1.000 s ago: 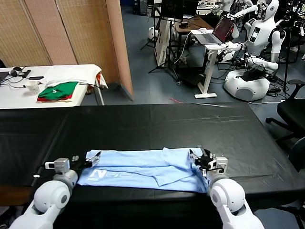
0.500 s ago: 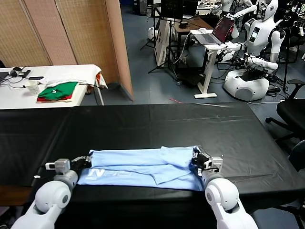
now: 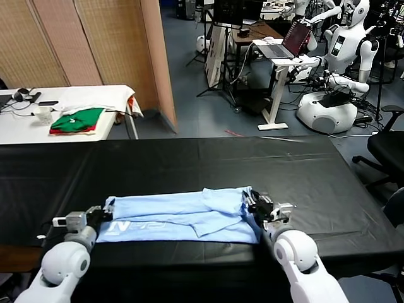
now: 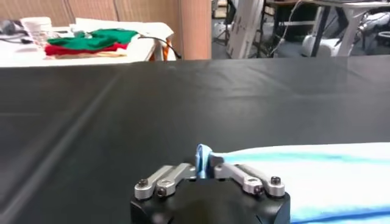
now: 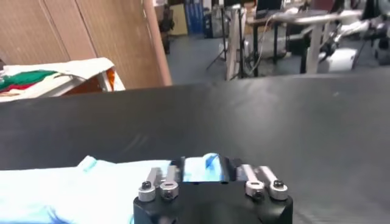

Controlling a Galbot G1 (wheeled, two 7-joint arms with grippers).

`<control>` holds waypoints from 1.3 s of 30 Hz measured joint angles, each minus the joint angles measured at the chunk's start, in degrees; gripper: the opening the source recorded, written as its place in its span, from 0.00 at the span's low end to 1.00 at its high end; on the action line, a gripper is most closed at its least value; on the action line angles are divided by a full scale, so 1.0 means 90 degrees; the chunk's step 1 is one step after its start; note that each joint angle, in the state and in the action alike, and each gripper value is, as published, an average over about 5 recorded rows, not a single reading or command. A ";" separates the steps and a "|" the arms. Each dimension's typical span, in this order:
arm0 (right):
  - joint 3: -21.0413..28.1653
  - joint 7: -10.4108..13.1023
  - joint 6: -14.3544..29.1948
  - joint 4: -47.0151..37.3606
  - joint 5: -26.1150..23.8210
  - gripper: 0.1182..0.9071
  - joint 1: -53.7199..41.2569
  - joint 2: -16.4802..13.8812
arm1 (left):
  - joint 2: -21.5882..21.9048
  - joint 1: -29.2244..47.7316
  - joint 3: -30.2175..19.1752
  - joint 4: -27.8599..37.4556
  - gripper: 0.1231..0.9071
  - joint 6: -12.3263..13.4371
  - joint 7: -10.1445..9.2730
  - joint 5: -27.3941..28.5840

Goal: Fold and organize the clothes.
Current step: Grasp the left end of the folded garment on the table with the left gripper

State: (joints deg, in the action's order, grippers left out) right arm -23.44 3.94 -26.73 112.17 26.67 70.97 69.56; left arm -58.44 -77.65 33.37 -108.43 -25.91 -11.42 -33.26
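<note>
Pinching the shirt's (image 3: 180,218) two ends, the left claw (image 3: 101,213) and right claw (image 3: 251,203) have slid it left and back along the table's (image 3: 189,164) near edge, so it lies flatter, long and ready to fold.

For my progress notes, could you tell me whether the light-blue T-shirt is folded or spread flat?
Partly folded: the T-shirt lies as a long narrow band on the black table, with overlapping layers creased across its middle.

Two white robot arms reaching low and forward, left gripper (image 3: 101,212) pinching a cloth edge, right gripper (image 3: 254,203) with fabric between spread fingers
</note>
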 joint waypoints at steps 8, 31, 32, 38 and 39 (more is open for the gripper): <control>-0.0154 0.0103 0.0086 0.0593 -0.0167 1.00 0.0566 -0.0060 | -0.0092 -0.0369 0.0434 -0.0151 0.99 0.0146 0.0314 -0.0643; -0.0058 0.0045 0.0146 0.1133 -0.0546 1.00 0.1432 -0.0128 | -0.0521 -0.1005 0.0853 -0.0126 0.49 0.0454 0.0429 -0.0988; -0.0056 0.0045 0.0146 0.1126 -0.0544 1.00 0.1415 -0.0129 | -0.0541 -0.1027 0.0851 -0.0132 0.41 0.0465 0.0443 -0.0969; -0.0039 0.0043 0.0146 0.1098 -0.0539 1.00 0.1353 -0.0129 | -0.0608 -0.1065 0.0824 -0.0160 0.11 0.0463 0.0512 -0.0948; -0.0039 0.0043 0.0146 0.1098 -0.0537 1.00 0.1347 -0.0129 | -0.0609 -0.1058 0.0823 -0.0158 0.10 0.0450 0.0518 -0.0963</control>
State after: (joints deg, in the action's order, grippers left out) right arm -23.78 4.32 -25.42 122.05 21.84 83.09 68.40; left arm -63.92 -87.17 40.78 -109.85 -21.85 -6.76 -41.93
